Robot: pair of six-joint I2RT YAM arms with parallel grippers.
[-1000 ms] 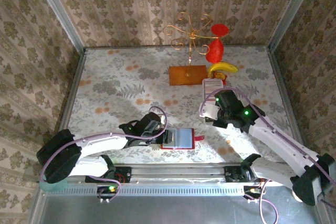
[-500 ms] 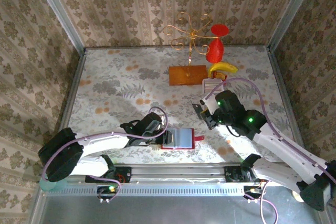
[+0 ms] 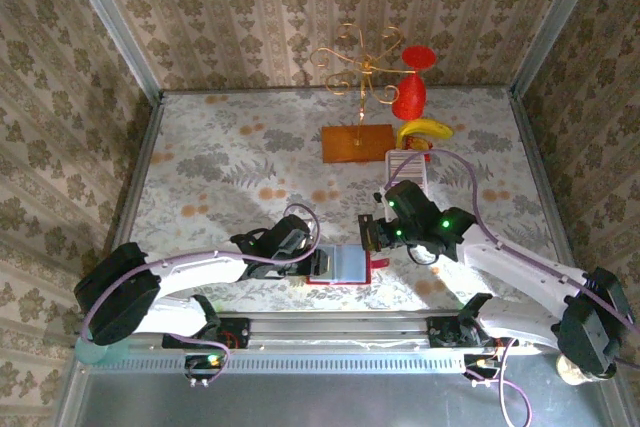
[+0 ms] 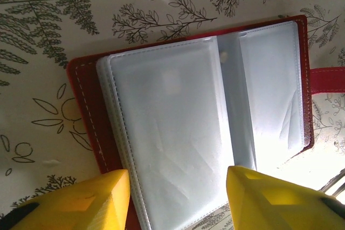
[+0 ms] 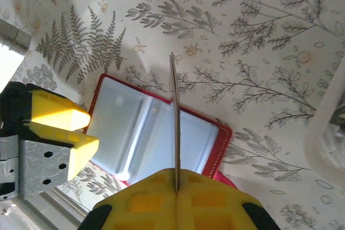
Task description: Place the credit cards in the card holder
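At the near table edge, the left gripper [image 4: 177, 179] is sitting jaws apart on the open card holder [image 4: 172, 111], apparently pinning it; the visible pockets are looking empty. The right gripper [image 5: 177, 181], clamped on one card [image 5: 176, 117], is holding it edge-down just over the holder, not yet slotted. Farther back, the other credit cards [image 3: 406, 161] are sitting in the white tray [image 3: 390, 157], so most work is remaining.
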